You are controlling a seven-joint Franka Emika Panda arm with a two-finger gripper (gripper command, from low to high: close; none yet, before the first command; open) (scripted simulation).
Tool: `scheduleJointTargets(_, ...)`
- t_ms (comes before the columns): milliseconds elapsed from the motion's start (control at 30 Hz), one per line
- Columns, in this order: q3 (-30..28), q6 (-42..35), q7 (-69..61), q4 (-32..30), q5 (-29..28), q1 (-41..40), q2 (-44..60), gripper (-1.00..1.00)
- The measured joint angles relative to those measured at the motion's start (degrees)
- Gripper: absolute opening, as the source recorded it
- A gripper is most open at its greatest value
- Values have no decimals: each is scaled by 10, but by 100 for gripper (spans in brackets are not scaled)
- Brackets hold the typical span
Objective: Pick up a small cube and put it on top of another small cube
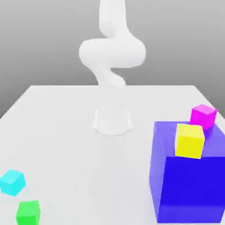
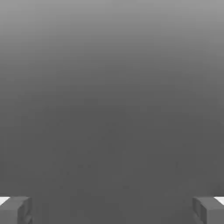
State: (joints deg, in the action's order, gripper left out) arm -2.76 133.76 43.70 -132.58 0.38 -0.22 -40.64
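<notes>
Stacking not begun: my claw (image 2: 112, 210) hangs spread wide and empty, cyan cube (image 1: 12, 182) and green cube (image 1: 28, 212) untouched near the surface's (image 1: 66, 132) corner.

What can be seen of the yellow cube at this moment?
The yellow cube is a small, plain, bright yellow block with flat matte faces and no markings. It sits upright and slightly turned on top of the large blue block, near that block's front edge, at the exterior view's right. A magenta cube lies just behind it; whether they touch cannot be told. Nothing grips it.
</notes>
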Motion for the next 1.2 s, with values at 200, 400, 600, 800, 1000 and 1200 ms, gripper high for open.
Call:
scheduleJointTargets(200,-70,49,-58,-20,17,-7,126,0)
scheduleJointTargets(400,-139,96,-124,-39,47,-19,250,0)
scheduleJointTargets(600,-191,142,-203,-58,95,-52,377,0)
scheduleJointTargets(800,-204,188,-277,-76,136,-110,504,0)
scheduleJointTargets(1000,-162,259,-345,-69,199,-177,628,0)
scheduleJointTargets(1200,-135,283,-366,-61,227,-198,662,-100)
